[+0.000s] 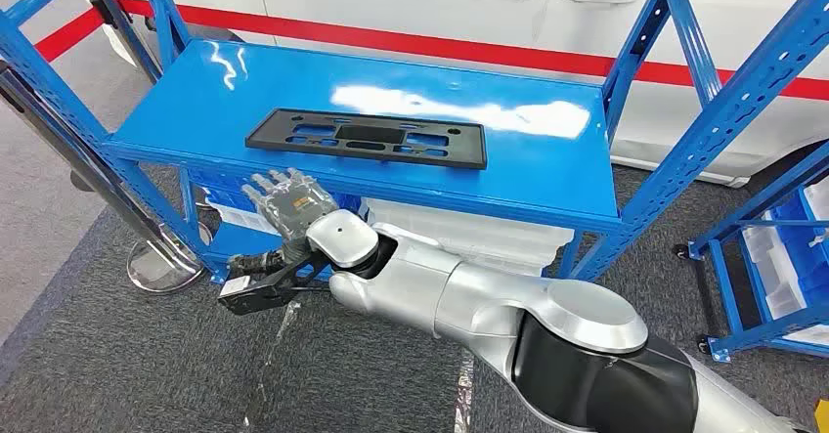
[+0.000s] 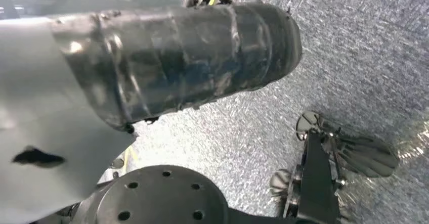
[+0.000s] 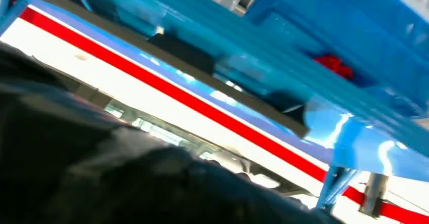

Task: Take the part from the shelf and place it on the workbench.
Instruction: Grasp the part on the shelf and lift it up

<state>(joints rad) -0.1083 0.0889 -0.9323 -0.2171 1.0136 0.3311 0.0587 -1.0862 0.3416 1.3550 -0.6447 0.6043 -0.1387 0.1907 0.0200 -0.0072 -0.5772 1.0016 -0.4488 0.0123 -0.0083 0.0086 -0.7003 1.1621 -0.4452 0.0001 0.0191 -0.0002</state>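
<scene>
**Right hand in front of the shelf edge, part untouched**

The right hand [image 1: 285, 201] hangs just in front of the front lip of the blue shelf [image 1: 196, 101], fingers spread, holding nothing. The black part [image 1: 367, 138], a flat slotted frame, lies on the shelf top. It looks light, stiff and thin; its near long edge seems easiest to pinch. No writing is legible.

Robot hand [image 1: 285, 201] fingertips (in plain view)
</scene>
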